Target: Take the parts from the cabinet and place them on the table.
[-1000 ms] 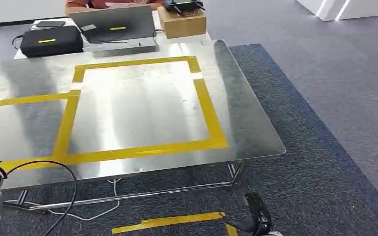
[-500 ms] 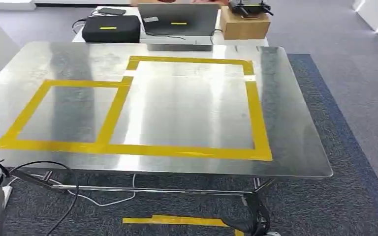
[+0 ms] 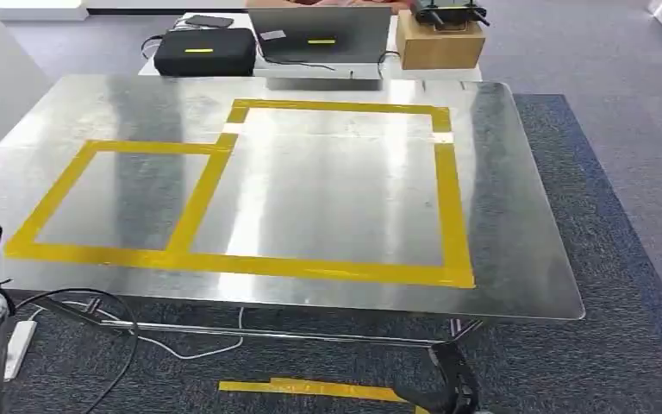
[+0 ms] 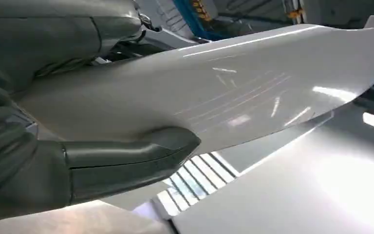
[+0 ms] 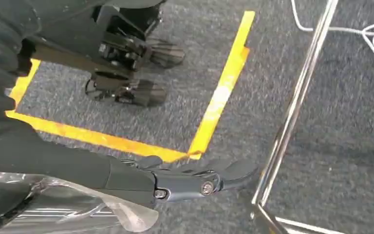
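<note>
We are grasping a white panel [image 4: 233, 92] in our left hand [image 4: 53, 161] fingers [image 4: 141, 153] (right hand [image 5: 175, 180] fingers straight, released) above the surface [image 3: 517, 259].

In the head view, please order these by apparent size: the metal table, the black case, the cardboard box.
1. metal table, by far the largest.
2. black case.
3. cardboard box, smallest.
The case and box sit farther away, so true sizes are unsure.

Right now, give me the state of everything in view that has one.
White panel, gripped by the left hand.
Right hand, fingers straight above the floor; grip unclear.
Laptop, lid up.
Black case, closed.
Table, taped with yellow outlines.
</note>
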Motion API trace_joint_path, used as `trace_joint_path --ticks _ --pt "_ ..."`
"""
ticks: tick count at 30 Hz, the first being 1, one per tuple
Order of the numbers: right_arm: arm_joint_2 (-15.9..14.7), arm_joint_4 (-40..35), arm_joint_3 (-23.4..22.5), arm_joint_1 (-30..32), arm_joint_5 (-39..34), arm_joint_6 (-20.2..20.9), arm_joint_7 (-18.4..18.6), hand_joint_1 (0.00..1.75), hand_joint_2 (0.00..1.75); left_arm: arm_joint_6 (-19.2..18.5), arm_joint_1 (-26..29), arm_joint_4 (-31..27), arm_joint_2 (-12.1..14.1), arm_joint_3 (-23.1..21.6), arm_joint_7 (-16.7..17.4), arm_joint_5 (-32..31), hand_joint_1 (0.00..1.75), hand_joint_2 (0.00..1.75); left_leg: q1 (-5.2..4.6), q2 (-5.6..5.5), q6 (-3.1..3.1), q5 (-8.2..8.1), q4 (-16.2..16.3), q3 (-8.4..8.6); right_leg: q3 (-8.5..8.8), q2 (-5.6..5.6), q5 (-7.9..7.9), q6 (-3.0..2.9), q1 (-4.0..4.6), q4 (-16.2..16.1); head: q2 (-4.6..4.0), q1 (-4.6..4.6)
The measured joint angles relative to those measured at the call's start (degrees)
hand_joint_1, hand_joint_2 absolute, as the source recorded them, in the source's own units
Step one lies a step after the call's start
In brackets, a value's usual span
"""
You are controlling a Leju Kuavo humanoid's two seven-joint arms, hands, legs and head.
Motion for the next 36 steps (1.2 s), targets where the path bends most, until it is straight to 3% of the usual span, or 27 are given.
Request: trace_joint_path --ticks 3,6,22,28,36 --pt "0.0 0.0 -0.09 0.03 -0.48 0.33 0.0 0.0 1.75 -3.28 -0.34 3.38 3.15 -0.35 4.19 -2.28 1.75 1.75 0.04 0.01 -0.37 0.14 -0.23 0.06 -0.03 0.01 -0.01 -0.19 0.03 0.02 0.0 0.02" --pt "-0.02 0.0 -0.46 0.42 -0.83 0.59 0.02 0.0 1.75 -5.22 -0.25 7.62 6.34 -0.35 5.67 -4.51 1.75 1.75 0.11 0.02 -0.97 0.17 -0.31 0.08 -0.06 0.01 -0.02 -0.31 0.08 0.06 0.0 0.02" --pt "-0.77 0.09 -2.69 2.04 -2.01 1.14 1.18 0.0 1.75 -13.48 1.29 24.84 15.1 1.35 13.56 -15.3 1.75 1.75 -0.01 0.02 -1.13 0.07 -0.26 0.0 -0.02 -0.02 -0.05 -0.33 -0.07 -0.01 0.0 0.02" --pt "-0.9 0.09 -2.95 2.02 -1.94 1.2 1.2 0.0 1.75 -14.01 0.96 29.39 16.67 1.42 14.44 -18.02 1.75 1.75 -0.01 0.01 -1.13 0.07 -0.25 0.01 -0.02 -0.03 -0.04 -0.33 -0.07 -0.01 0.0 0.04" --pt "-1.07 0.09 -3.04 2.01 -1.11 2.14 1.18 0.0 1.75 -11.38 -3.32 35.66 16.65 -3.48 19.91 -36.12 1.75 1.75 -0.01 0.0 -1.13 0.09 -0.24 0.01 -0.01 -0.08 -0.01 -0.3 -0.07 -0.01 0.0 0.02"
